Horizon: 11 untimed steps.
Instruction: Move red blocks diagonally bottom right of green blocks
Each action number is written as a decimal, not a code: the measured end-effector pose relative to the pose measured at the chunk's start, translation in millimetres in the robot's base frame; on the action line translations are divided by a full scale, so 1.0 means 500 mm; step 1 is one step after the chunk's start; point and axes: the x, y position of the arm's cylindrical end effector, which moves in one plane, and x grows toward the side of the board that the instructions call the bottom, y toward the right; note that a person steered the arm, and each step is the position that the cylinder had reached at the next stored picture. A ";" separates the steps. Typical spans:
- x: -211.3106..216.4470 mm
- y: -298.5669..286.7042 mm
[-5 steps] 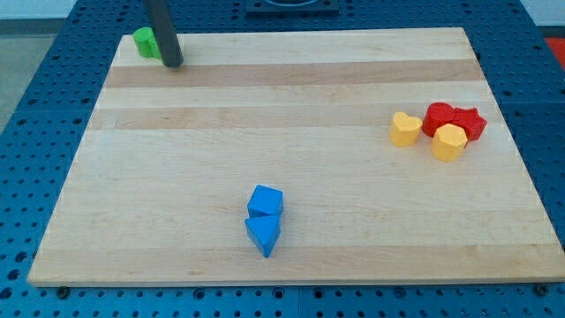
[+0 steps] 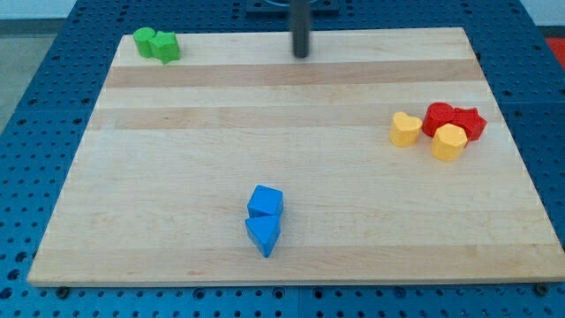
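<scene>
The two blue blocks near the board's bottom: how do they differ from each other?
The blue cube shows a square top face; the blue triangular block narrows to a point towards the view's bottom. The blue cube lies nearer the view's top, the blue triangular block just below it, nearer the board's edge. Both are the same blue, appear to touch, and sit far from my tip.

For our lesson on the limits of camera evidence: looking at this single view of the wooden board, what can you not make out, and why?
- Red blocks, camera view: the yellow hexagon stands in front and hides part of them; exact shapes are unclear.
- Green blocks, camera view: small and pressed together, so shapes and the seam between them are hard to tell.
- Dark rod: cut off by the view's top; my tip is slightly blurred.
- Wooden board: its underside is hidden.
</scene>
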 end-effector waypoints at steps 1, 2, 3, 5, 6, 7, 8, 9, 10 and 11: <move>0.010 0.225; 0.050 0.456; 0.132 0.578; 0.340 0.580; 0.363 0.550; 0.403 0.494; 0.400 0.477; 0.389 0.428; 0.386 0.375; 0.386 0.346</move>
